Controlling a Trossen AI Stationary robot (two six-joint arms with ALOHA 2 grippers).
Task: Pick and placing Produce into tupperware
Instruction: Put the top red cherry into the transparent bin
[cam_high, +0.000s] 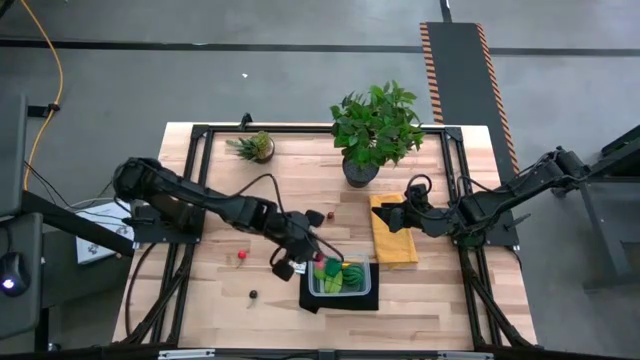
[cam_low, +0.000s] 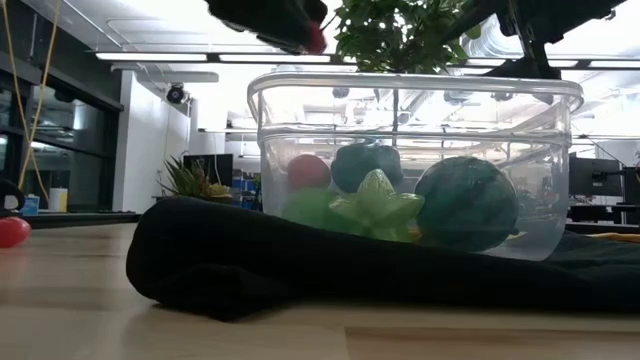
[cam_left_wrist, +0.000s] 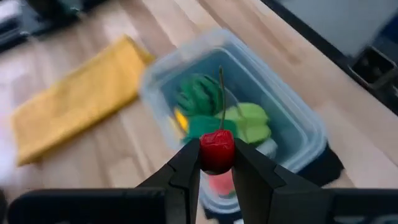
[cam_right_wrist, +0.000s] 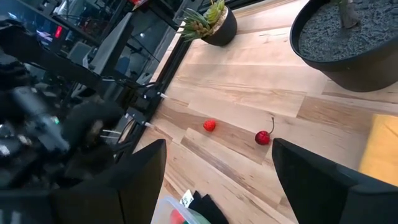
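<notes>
My left gripper (cam_high: 308, 252) hovers by the left end of the clear tupperware (cam_high: 340, 278) and is shut on a red cherry (cam_left_wrist: 217, 149); the low view shows it above the tupperware's rim (cam_low: 410, 88). The tupperware sits on a black mat (cam_low: 300, 260) and holds green, yellow and red produce (cam_left_wrist: 205, 102). On the wood lie another cherry (cam_right_wrist: 263, 137), a red berry (cam_right_wrist: 210, 126) and a small dark piece (cam_high: 253, 294). My right gripper (cam_right_wrist: 217, 149) waits open over the yellow cloth (cam_high: 393, 240). My left gripper pinches the cherry's round red body (cam_left_wrist: 217, 163) between its two fingertips (cam_left_wrist: 186, 163), coming from above and slanting down toward the tupperware. The cherry is lifted clear, above the tupperware's left end, with its thin stem (cam_left_wrist: 221, 93) sticking out past the fingers.
A large potted plant (cam_high: 375, 130) stands at the table's far side behind the cloth, and a small spiky plant (cam_high: 255, 147) near the far left corner. Bare wood (cam_high: 220, 230) lies left of the mat. Black frame rails run along the table's sides.
</notes>
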